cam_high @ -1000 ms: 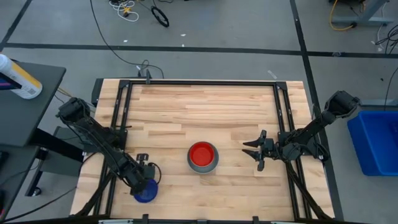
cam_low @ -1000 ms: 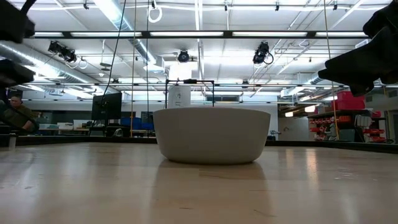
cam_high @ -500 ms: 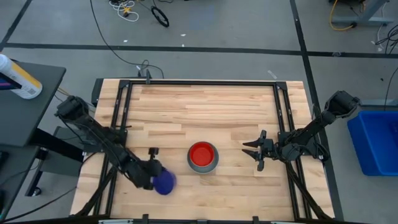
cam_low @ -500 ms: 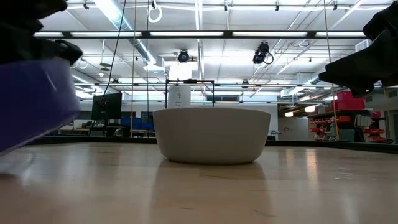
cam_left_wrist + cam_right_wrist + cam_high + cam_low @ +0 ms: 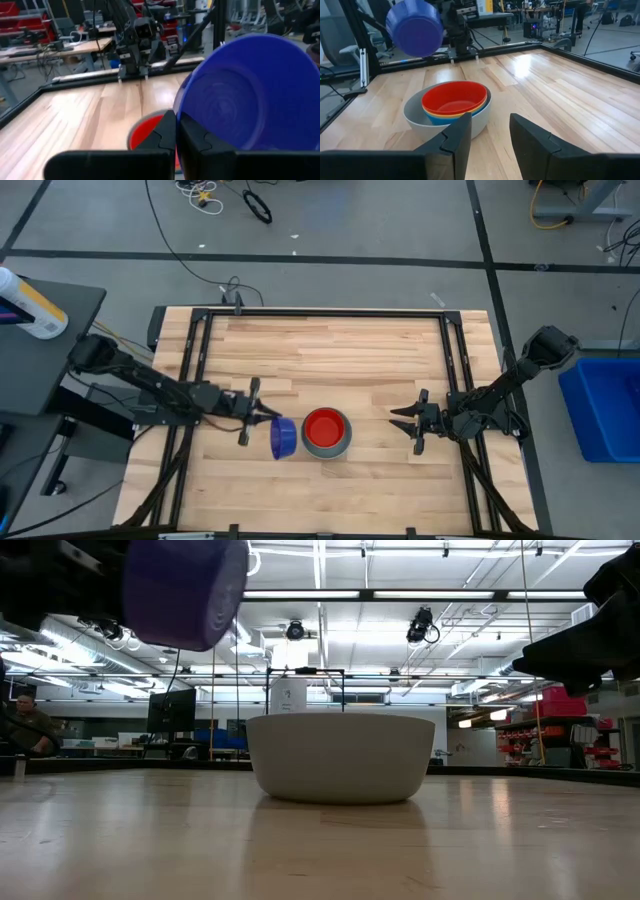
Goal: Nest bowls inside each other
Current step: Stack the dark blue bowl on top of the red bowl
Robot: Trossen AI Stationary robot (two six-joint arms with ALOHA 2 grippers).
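A pale grey bowl [image 5: 326,432] stands near the middle of the table. In the right wrist view it [image 5: 445,119] holds a light blue, a yellow and a red bowl [image 5: 454,98] nested inside it. A dark blue bowl [image 5: 283,437] hangs in the air just left of this stack, tipped on its side, with my left gripper [image 5: 268,423] shut on it. Its bottom [image 5: 415,27] faces the stack. My right gripper [image 5: 410,423] waits to the right of the stack, open, its fingers [image 5: 460,135] apart and touching nothing. My left gripper pinches the dark blue bowl's rim [image 5: 179,102], one finger [image 5: 192,137] inside the bowl and the other outside. The fingers reach in level from the table's left side. The bowl [image 5: 185,590] is lifted clear of the table, on its side, with its opening toward the gripper.
Black frame rails [image 5: 195,380] run along the table's left and right sides. A blue bin [image 5: 605,405] stands beyond the right edge, and a dark side table with a bottle [image 5: 30,305] beyond the left. Bare wood lies at the far half. A person [image 5: 25,725] sits far behind.
My left gripper has carried the dark blue bowl from the near left corner up and toward the stack. It has turned from pointing down to level, which has tipped the bowl from upright on the table onto its side in the air. My right gripper has kept still.
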